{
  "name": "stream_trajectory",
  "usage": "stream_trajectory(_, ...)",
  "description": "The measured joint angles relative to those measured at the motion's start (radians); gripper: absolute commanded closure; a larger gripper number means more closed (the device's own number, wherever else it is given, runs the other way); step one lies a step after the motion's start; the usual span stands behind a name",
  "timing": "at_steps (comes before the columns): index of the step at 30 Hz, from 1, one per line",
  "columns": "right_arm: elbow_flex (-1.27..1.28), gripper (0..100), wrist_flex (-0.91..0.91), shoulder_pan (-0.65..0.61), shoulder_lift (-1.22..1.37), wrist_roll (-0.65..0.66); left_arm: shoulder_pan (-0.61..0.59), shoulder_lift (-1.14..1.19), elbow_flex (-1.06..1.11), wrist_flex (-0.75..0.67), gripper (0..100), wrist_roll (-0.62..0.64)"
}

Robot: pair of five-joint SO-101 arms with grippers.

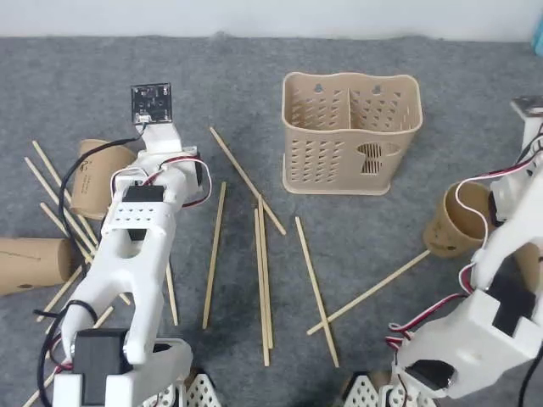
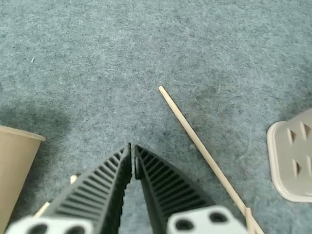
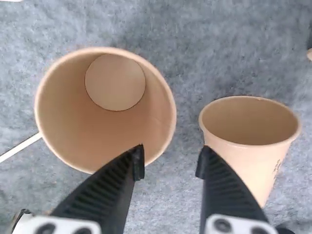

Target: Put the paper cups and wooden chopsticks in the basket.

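- Basket (image 1: 339,161) is standing well apart from both arms.
- Paper cup (image 3: 105,112) is facing its mouth at the right gripper (image 3: 170,158), whose jaws are gaping astride its near rim; second cup (image 3: 248,126) is sitting just beside.
- Left gripper (image 2: 132,156), jaws pressed together, is hovering near a chopstick (image 2: 195,146) that is slanting away.

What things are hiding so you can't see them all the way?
High view: the left arm covers part of a paper cup and some chopsticks.
High view: the left edge cuts off another cup.
Left wrist view: the edge cuts off most of the basket.
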Motion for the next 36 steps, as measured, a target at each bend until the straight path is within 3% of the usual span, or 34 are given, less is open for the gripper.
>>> stream_trajectory(8, 0.066, 84.3, -0.014, 0.021, -0.009, -0.057, 0.008, 0.0, 0.0, 0.0, 99, -0.002)
stream_trajectory(17, 0.334, 85.1, -0.253, 0.023, -0.13, -0.17, 0.008, 0.0, 0.0, 0.0, 99, -0.002)
stream_trajectory(21, 0.462, 99.8, -0.35, 0.023, -0.249, -0.236, 0.008, 0.0, 0.0, 0.0, 99, -0.002)
stream_trajectory(24, 0.534, 95.8, -0.396, 0.023, -0.328, -0.288, 0.008, 0.0, 0.0, 0.0, 99, -0.002)
stream_trajectory(30, 0.654, 96.9, -0.493, 0.012, -0.384, -0.308, 0.008, 0.0, 0.0, 0.0, 99, -0.002)
stream_trajectory(36, 0.667, 86.5, -0.516, 0.011, -0.384, -0.308, 0.008, 0.0, 0.0, 0.0, 99, -0.002)
